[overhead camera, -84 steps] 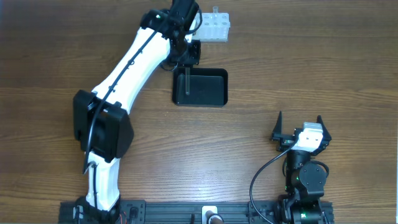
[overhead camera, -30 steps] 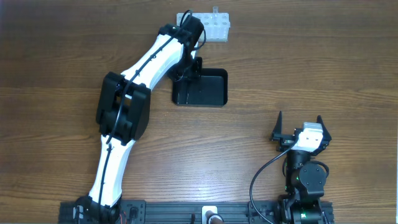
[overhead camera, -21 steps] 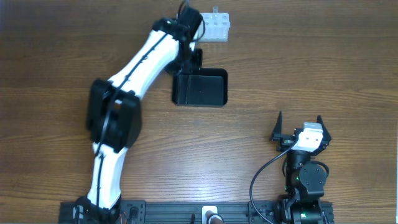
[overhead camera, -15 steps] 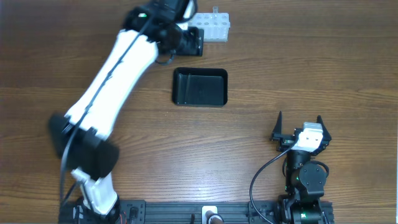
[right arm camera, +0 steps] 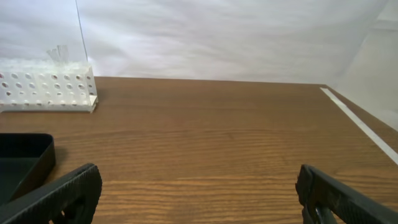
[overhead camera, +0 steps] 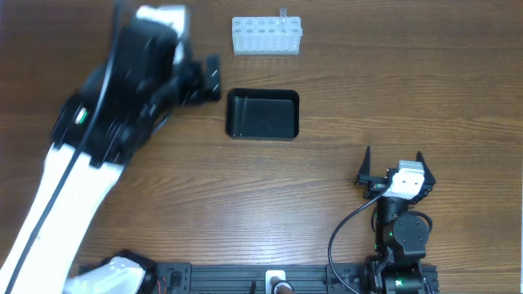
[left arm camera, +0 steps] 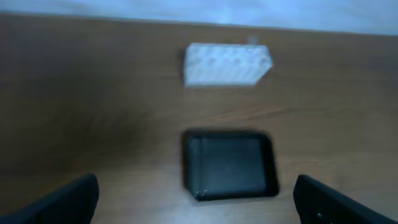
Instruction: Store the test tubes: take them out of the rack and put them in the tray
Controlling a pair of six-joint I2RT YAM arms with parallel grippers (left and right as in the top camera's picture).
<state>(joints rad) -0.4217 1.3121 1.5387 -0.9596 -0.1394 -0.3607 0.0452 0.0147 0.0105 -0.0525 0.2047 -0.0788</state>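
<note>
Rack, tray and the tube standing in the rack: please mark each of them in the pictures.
Rack (overhead camera: 266, 37): top view, middle of its holed top.
Tray (overhead camera: 274, 120): top view, bare floor.
Tube (overhead camera: 283, 13): top view, its upper end, sticking out of the rack.

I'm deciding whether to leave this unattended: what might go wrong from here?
A test tube stands at the end of the rack; pulling it off-vertical might tip or drag the rack. The open left gripper hangs off to one side of the tray, so its path to the rack may clip the rim.
</note>
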